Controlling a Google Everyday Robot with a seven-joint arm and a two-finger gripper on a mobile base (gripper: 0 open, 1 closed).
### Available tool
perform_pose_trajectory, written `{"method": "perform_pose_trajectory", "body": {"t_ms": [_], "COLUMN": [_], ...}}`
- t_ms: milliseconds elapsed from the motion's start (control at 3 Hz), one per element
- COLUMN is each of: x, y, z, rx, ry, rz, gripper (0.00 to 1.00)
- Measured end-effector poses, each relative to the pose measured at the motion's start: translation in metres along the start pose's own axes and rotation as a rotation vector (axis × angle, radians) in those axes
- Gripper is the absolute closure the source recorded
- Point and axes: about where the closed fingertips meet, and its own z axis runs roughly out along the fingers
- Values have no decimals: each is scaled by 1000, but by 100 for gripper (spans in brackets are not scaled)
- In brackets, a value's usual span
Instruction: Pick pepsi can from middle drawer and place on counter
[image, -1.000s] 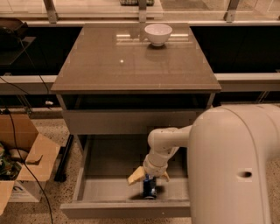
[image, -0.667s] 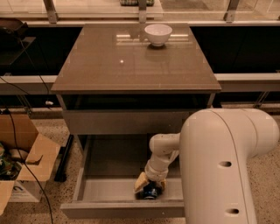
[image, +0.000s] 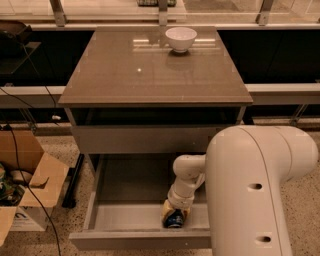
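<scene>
- Since a second ago, the big white arm (image: 250, 190) has swung further into view, and the gripper (image: 173, 215) sits lower on the pepsi can (image: 175, 221).
- Far to the gripper's left is a cardboard box (image: 35, 180).
- All around the gripper is the open middle drawer (image: 125, 239); the can is right under it.
- I cannot tell if the gripper has hold of the can.
- Above and behind it is the counter (image: 150, 70), with a white bowl (image: 181, 38).
- A loose hold could drop the can, and a careless lift could bump it on the counter's edge.
</scene>
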Motion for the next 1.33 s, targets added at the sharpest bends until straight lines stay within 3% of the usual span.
{"method": "perform_pose_trajectory", "body": {"t_ms": [333,1000,1333], "x": [-3,-2,22], "y": [14,40,37], "z": [-39,-187,-279], "rx": [-40,-218,-245], "ry": [-71,-327,-452], "rz": [-26,-178,-307], "gripper": [96,100,100]}}
